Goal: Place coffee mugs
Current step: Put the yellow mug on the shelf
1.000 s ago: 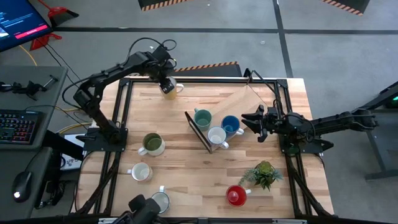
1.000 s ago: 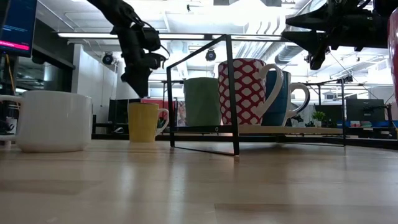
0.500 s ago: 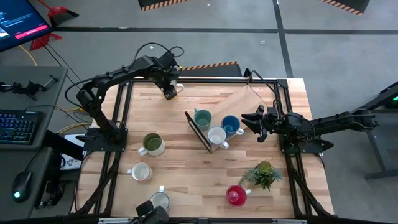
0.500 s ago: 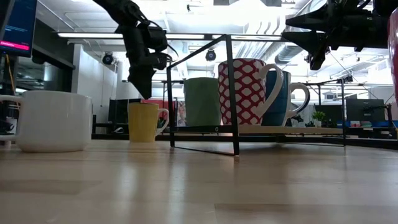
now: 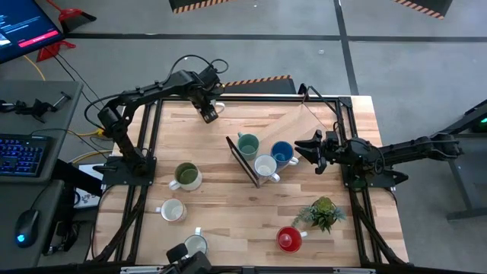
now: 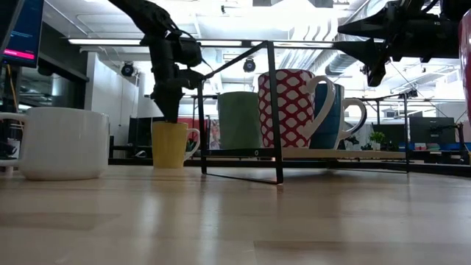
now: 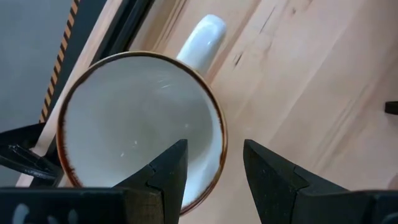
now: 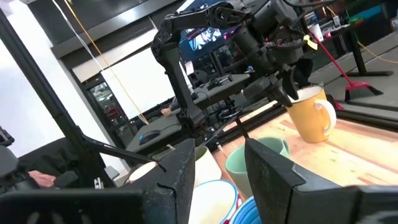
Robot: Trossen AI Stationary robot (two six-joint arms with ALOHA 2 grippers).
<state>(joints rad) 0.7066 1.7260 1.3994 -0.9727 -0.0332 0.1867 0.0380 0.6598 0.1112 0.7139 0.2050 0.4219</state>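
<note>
A cream-yellow mug [image 6: 171, 145] stands upright on its base near the table's far edge, its handle [image 5: 220, 106] toward the right. My left gripper [image 7: 214, 149] is open just above it. One finger is over the inside and one outside the rim on the side next to the handle. My right gripper [image 5: 310, 150] is open and hovers to the right of the blue mug [image 5: 282, 153]. That mug stands on a black wire rack [image 5: 239, 157] with a teal mug [image 5: 247, 144] and a red-patterned white mug [image 5: 265, 166].
On the left half stand an olive green mug [image 5: 185, 176] and a white mug [image 5: 172, 210]. A pale mug [image 5: 196, 245] is at the near edge. A red mug [image 5: 289, 239] and a small potted plant [image 5: 323, 212] stand near right. Bare wood lies mid-table.
My left gripper has come down over the cream-yellow mug, shifting slightly toward the table's right and near side, until its fingertips reach the rim. The mug has stayed where it was. The right arm has kept still.
</note>
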